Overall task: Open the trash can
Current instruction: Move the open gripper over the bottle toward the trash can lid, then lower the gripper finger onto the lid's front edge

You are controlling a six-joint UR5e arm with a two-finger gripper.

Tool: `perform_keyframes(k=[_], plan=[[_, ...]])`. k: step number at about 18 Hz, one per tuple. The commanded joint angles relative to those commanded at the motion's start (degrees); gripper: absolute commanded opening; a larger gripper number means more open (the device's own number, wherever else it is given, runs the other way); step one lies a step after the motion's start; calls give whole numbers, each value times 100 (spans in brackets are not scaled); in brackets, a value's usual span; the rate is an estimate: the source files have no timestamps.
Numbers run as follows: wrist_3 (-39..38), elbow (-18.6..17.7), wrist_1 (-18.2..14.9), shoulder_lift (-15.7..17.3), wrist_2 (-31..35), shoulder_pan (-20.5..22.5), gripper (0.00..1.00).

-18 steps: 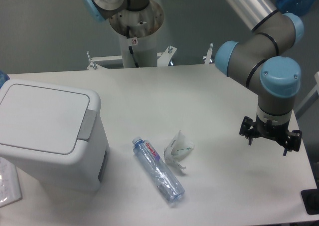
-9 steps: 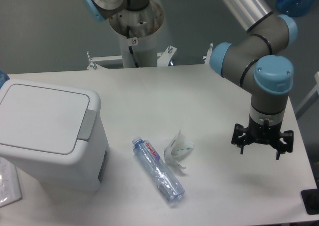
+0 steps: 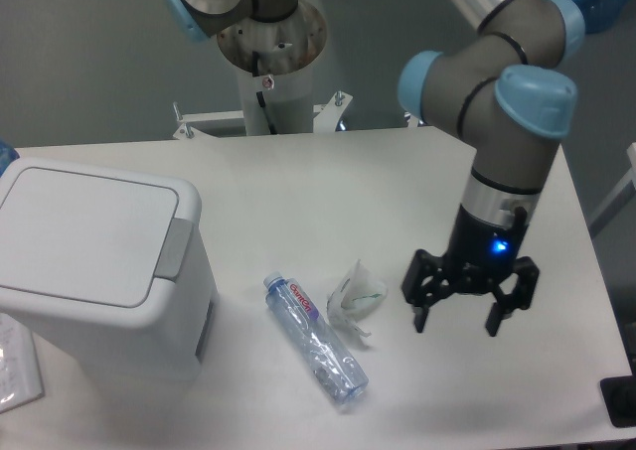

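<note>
A robot arm's gripper [image 3: 456, 323] hangs well above the right side of the white worktop [image 3: 328, 187], its jaws spread apart and holding nothing, a blue light glowing on the wrist above. The trash can [image 3: 94, 271] sits at the left edge of the worktop, well apart from the gripper, its flat lid closed and grey tab facing right. Between them lie a clear plastic bottle [image 3: 316, 339] and, just beside it, a crumpled wrapper [image 3: 354, 297].
</note>
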Motion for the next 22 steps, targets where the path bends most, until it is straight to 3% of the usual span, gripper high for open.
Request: perform_keyframes(k=[5, 11, 22], plan=[[-510, -325, 0, 668, -1, -659, 100], [-572, -800, 18, 1090, -1, -1117, 100], [-581, -1011, 44, 1152, 61, -1293, 100]])
